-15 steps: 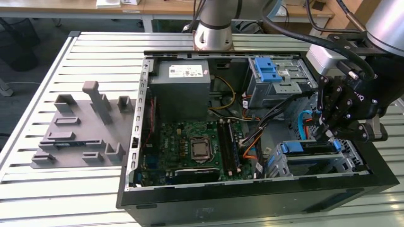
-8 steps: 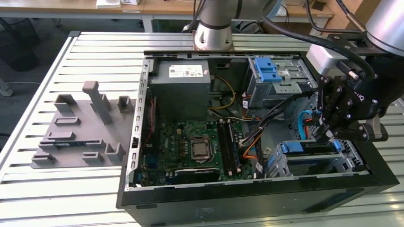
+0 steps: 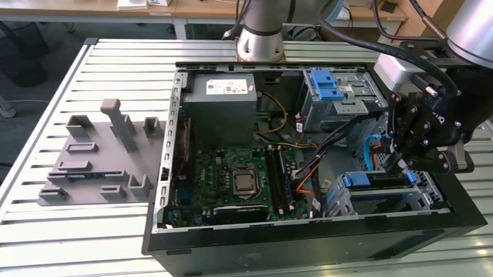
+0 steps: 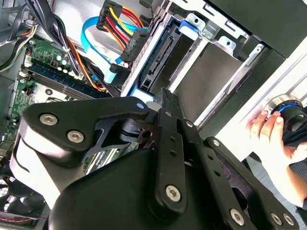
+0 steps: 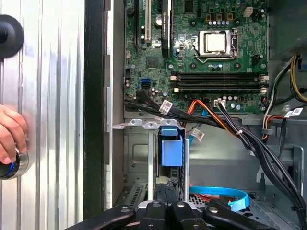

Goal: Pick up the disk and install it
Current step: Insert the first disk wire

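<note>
Exterior view first: we see a slatted aluminium table [image 3: 115, 63] carrying a black tower computer case [image 3: 308, 245], which lies on its side with the panel off and fills the middle and the exterior view's right. The robot arm [image 3: 262, 29] rises at top centre. A grey moulded fixture [image 3: 92, 167] lies on the table at the exterior view's left, apart from the case.

Inside the case, a grey power supply [image 3: 219, 115] sits at upper centre, with the green motherboard [image 3: 231, 179] below it in the frame. A silver drive cage [image 3: 339, 98] with a blue latch [image 3: 327, 83] is at upper right.

The gripper [image 3: 402, 166] hangs over the case's lower right corner, just above a second drive cage [image 3: 419, 199]. It is pressed together; we cannot tell whether it is pinching anything.

The disk [image 3: 373, 180] stands on edge in that lower cage, blue frame uppermost, right under the gripper. In the second wrist view its dark connector edge [image 4: 158, 55] lies near a blue data cable [image 4: 93, 38] and some red, yellow and black power wires [image 4: 125, 19].

As for writing, a white sticker [image 3: 227, 88] on the power supply carries print we cannot make out. In the first wrist view small white tags [image 5: 165, 106] hang on black cables, and a person's hand [image 5: 10, 132] rests on a round metal knob [image 5: 14, 165] beside the case.
</note>
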`<act>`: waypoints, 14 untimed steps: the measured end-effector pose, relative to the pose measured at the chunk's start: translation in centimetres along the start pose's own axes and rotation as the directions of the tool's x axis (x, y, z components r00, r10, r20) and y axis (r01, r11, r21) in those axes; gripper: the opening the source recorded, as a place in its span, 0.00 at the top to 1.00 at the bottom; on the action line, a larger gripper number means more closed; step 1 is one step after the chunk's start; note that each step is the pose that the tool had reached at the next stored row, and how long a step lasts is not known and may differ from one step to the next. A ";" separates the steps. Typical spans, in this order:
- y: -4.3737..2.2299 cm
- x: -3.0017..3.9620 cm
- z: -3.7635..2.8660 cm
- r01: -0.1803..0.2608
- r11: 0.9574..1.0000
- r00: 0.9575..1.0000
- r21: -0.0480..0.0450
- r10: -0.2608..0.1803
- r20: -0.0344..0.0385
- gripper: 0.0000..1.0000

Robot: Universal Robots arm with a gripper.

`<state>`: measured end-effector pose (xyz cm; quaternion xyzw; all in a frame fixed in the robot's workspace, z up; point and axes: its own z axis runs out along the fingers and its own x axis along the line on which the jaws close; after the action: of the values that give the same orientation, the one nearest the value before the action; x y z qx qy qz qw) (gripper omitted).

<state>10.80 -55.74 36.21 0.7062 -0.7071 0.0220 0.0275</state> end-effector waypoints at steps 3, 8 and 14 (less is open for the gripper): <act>0.00 0.00 0.00 0.000 1.000 1.000 0.000 0.000 -0.001 0.89; 0.00 0.00 0.00 0.000 1.000 1.000 0.000 0.000 -0.011 0.89; 0.00 0.00 0.00 0.000 1.000 1.000 0.000 0.000 -0.014 0.89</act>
<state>10.80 -55.74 36.21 0.7060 -0.7069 0.0270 0.0325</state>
